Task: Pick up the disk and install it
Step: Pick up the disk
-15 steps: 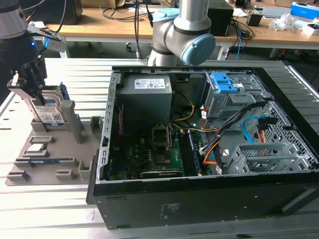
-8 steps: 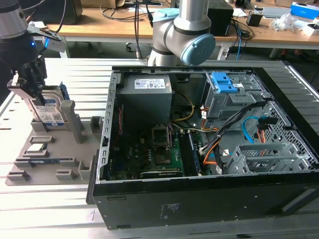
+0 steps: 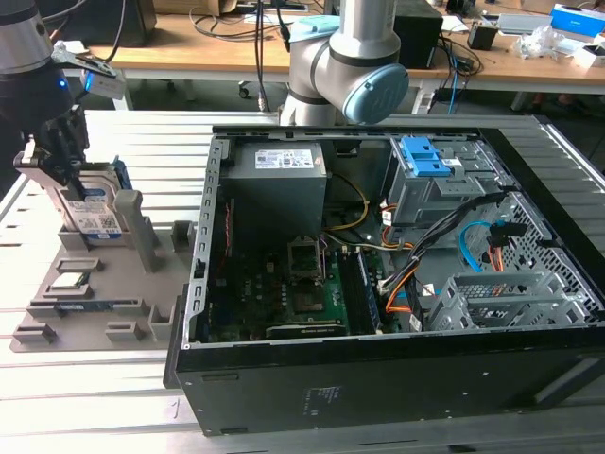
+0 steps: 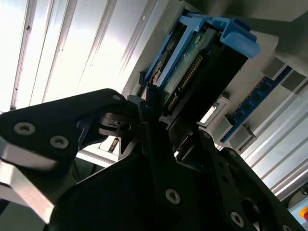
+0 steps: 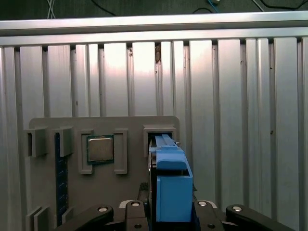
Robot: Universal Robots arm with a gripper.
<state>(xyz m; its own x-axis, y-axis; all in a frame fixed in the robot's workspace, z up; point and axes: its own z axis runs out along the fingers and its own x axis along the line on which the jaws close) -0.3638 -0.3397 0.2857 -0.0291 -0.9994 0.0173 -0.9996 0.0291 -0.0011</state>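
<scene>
Now the hand (image 3: 61, 170) clasps the disk (image 3: 96, 216) upright in its grey tray (image 3: 109, 284) on the ribbed metal table (image 3: 161, 142), desks (image 3: 217, 52) behind

Silver tubular arm (image 3: 326, 52) with pale blue joint cap (image 3: 378, 93), black claw (image 5: 171, 214) links (silver screw heads (image 4: 172, 195)), blue wrist light (image 3: 62, 81).

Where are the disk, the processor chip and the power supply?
the disk (image 3: 95, 218), exterior view, on its white and blue label.
the processor chip (image 5: 100, 148), first wrist view, on the middle of its silver top.
the power supply (image 3: 277, 200), exterior view, on its grey face below the sticker.
</scene>
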